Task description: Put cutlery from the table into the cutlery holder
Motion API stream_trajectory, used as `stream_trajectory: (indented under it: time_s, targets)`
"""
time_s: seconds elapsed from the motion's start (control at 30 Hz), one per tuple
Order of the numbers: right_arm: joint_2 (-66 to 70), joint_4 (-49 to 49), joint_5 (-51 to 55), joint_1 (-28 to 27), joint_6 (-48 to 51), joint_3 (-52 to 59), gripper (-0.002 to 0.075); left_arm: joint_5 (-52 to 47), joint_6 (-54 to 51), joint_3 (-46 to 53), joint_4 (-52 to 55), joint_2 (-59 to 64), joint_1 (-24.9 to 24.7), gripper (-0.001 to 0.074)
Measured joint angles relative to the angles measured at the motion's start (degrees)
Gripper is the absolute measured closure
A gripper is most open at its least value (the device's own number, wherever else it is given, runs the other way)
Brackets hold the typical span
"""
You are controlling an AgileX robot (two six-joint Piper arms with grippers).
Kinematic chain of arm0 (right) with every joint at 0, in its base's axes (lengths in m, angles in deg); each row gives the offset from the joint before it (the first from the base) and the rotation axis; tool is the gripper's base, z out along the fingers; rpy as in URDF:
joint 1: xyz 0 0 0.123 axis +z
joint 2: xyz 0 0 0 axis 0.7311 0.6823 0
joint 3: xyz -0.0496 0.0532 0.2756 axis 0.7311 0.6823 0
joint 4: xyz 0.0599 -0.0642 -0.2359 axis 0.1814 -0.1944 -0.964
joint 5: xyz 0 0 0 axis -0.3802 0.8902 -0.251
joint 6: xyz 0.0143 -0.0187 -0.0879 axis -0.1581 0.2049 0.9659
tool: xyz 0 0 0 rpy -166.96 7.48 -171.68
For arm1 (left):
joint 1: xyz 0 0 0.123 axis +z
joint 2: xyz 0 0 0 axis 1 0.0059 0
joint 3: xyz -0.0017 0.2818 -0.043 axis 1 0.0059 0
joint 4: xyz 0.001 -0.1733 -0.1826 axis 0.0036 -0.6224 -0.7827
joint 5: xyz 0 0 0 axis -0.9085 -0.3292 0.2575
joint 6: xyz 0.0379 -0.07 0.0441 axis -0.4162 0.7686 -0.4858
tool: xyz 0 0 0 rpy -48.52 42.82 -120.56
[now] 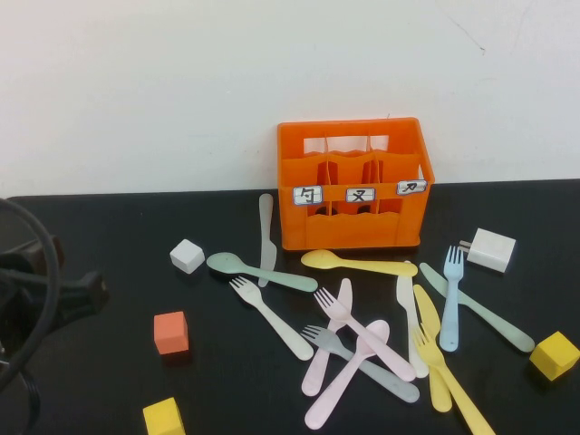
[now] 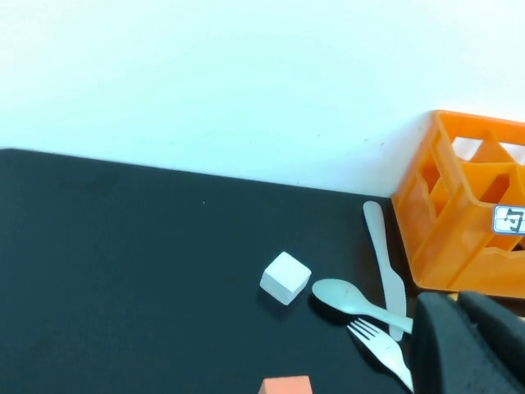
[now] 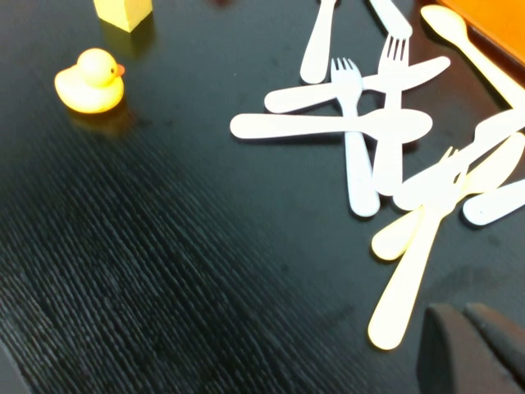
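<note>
The orange cutlery holder [image 1: 353, 227] stands at the back of the black table [image 1: 109, 236], its compartments showing nothing inside. Before it lies scattered cutlery: a whitish knife [image 1: 265, 237], a pale green spoon [image 1: 245, 267], a whitish fork [image 1: 267, 313], a yellow spoon [image 1: 353, 263], a pink fork, a pink knife, a pink spoon, a grey fork [image 1: 353, 358], a blue fork [image 1: 450, 299] and a yellow fork [image 1: 449, 372]. My left gripper [image 2: 456, 305] is shut and empty, well left of the green spoon [image 2: 344, 294] and the holder [image 2: 459, 246]. My right gripper [image 3: 463, 316] is shut and empty, near a yellow handle [image 3: 406, 287]; it is outside the high view.
A white cube [image 1: 187, 256], an orange cube [image 1: 170, 333] and a yellow cube [image 1: 163, 419] lie left of the cutlery. A white charger block [image 1: 490, 249] and another yellow cube [image 1: 555, 355] lie at the right. A yellow rubber duck [image 3: 90, 80] shows in the right wrist view.
</note>
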Motion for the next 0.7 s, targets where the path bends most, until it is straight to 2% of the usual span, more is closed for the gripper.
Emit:
stream_trajectory:
  time_s: [0.2, 0.33, 0.47, 0.6, 0.7]
  targets:
    - [0.0, 0.0, 0.0, 0.0, 0.0, 0.0, 0.0728, 0.2, -0.8, 0.0, -5.5, -2.1, 0.4, 0.0736]
    - [0.0, 0.0, 0.1, 0.0, 0.0, 0.0, 0.0728, 3.4, -6.2, 0.0, -13.4, -6.4, 3.3, 0.0736]
    - [0.0, 0.0, 0.1, 0.0, 0.0, 0.0, 0.0728, 9.3, -17.7, 0.5, -22.7, -12.3, 8.7, 0.0736]
    - [0.0, 0.0, 0.1, 0.0, 0.0, 0.0, 0.0728, 19.7, -37.0, 4.6, -36.4, -17.7, 16.4, 0.0736]
    - [0.0, 0.0, 0.1, 0.0, 0.0, 0.0, 0.0728, 27.2, -49.6, 10.2, -45.4, -22.3, 19.7, 0.0736]
